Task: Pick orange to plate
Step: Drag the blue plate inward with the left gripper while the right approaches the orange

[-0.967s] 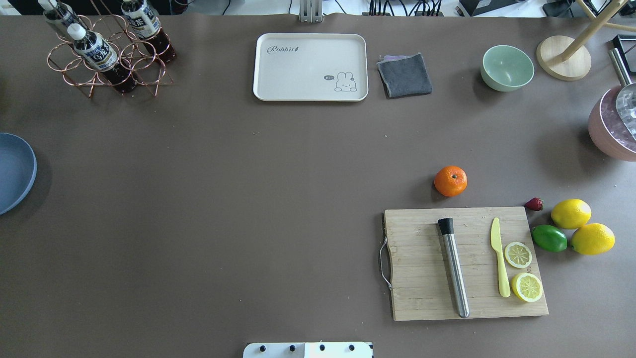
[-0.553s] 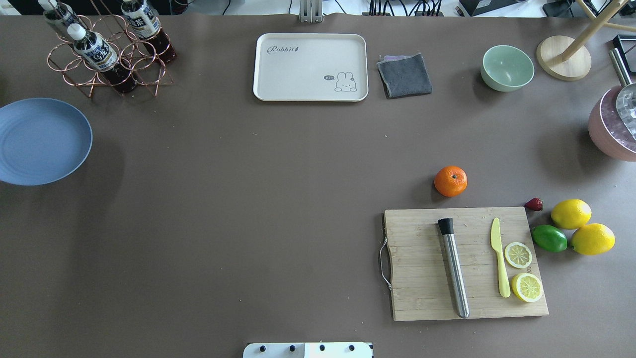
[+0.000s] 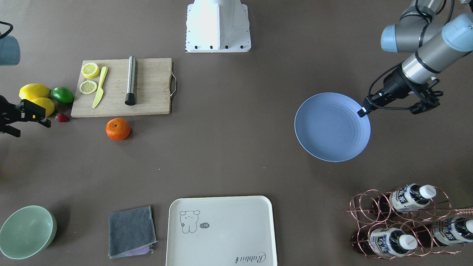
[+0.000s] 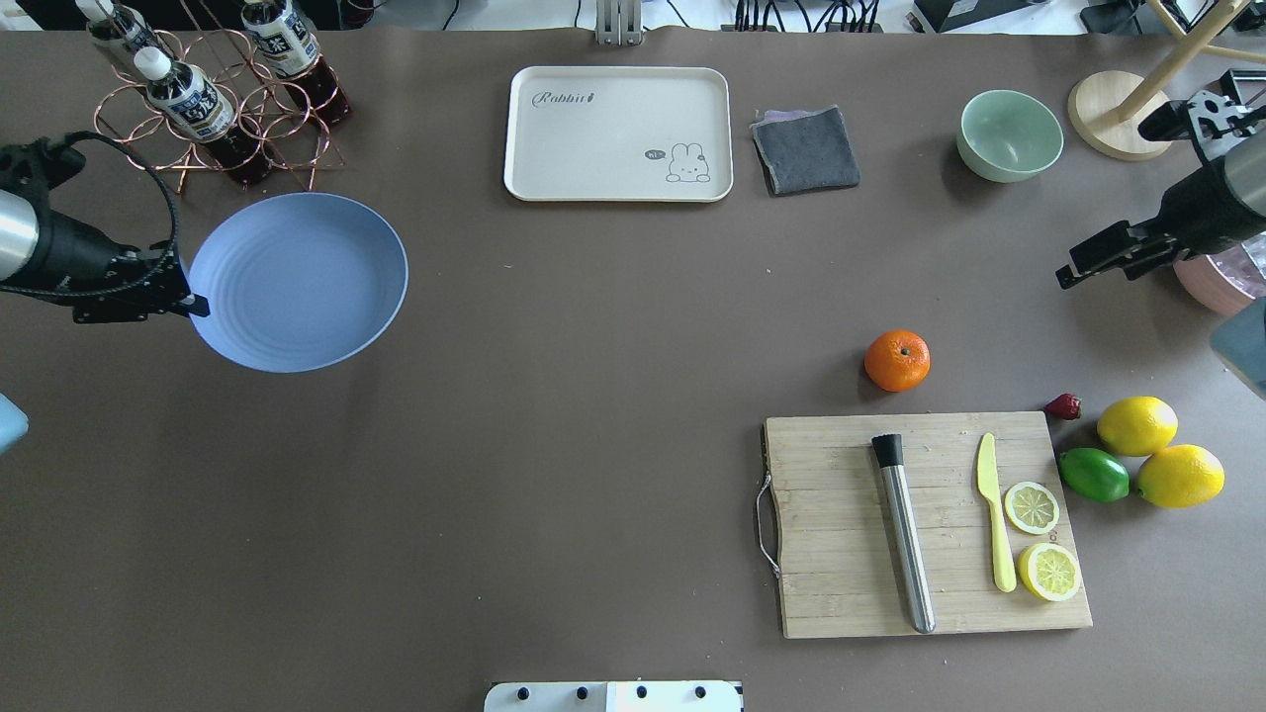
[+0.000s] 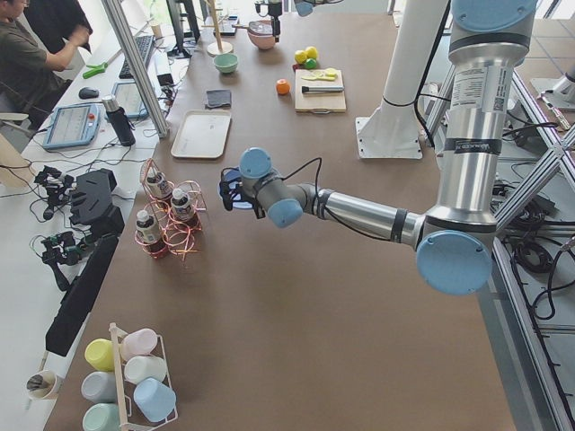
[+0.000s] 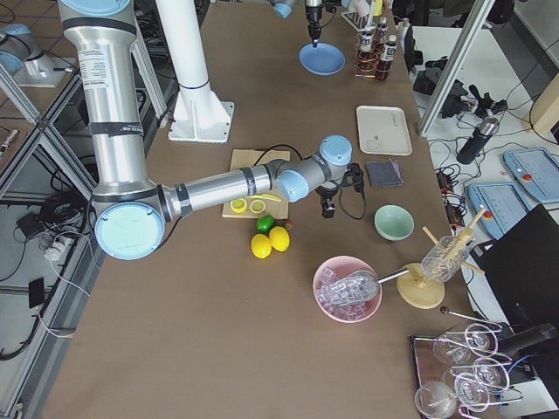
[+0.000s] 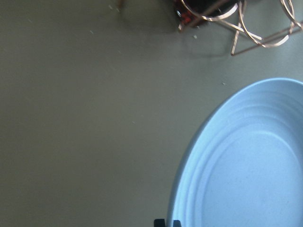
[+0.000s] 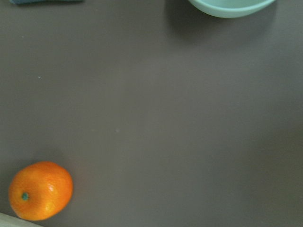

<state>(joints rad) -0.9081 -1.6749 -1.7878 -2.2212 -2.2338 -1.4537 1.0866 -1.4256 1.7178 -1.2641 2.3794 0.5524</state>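
The orange (image 4: 897, 360) lies on the brown table just beyond the cutting board's far edge; it also shows as the orange (image 3: 118, 129) and the orange (image 8: 41, 190). My left gripper (image 4: 194, 303) is shut on the left rim of the pale blue plate (image 4: 299, 282), holding it over the table's left side beside the bottle rack. The plate (image 3: 332, 127) casts a shadow beneath it. My right gripper (image 4: 1066, 274) hangs open and empty at the right edge, well right of the orange and beyond the lemons.
A cutting board (image 4: 841, 583) carries a steel muddler, a yellow knife and lemon slices. Two lemons (image 4: 1137, 424), a lime (image 4: 1093, 474) and a strawberry lie to its right. Farther back stand a cream tray (image 4: 617, 133), grey cloth (image 4: 806, 149), mint bowl (image 4: 1009, 134) and copper bottle rack (image 4: 213, 109).
The plate has travelled right from the left edge, and the left arm holding it has come into view. The right arm has entered at the right edge. The orange has not moved.
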